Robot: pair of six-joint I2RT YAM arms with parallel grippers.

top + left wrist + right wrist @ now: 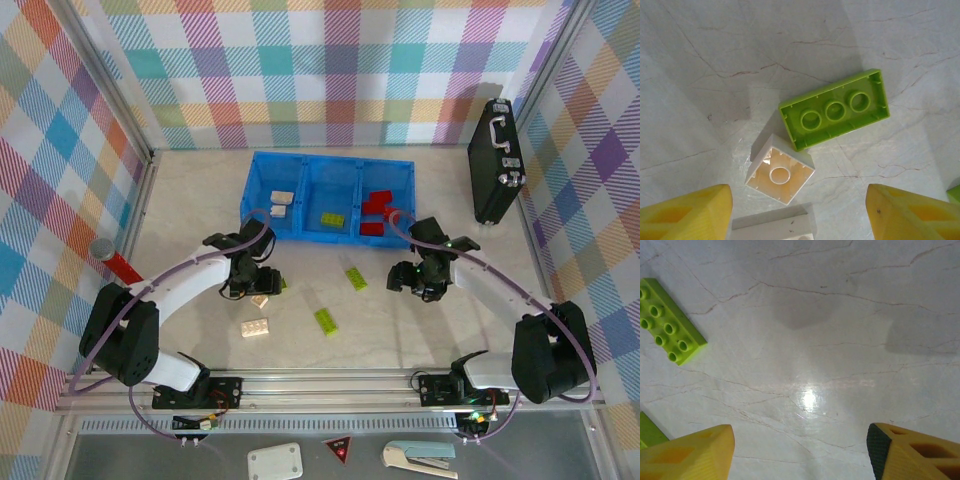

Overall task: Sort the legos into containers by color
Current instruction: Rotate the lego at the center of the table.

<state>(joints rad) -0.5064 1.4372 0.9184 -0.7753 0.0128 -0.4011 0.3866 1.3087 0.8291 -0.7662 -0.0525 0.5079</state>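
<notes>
Left gripper (797, 205) hangs open and empty over a small upside-down cream brick (780, 175) on the table (180, 200), short of the blue tray (330, 157), and with that lime brick (835, 110) crowding right beside it I reckon a finger (695, 215) could clip it; right gripper (800, 450) is open too, holding nothing.
</notes>
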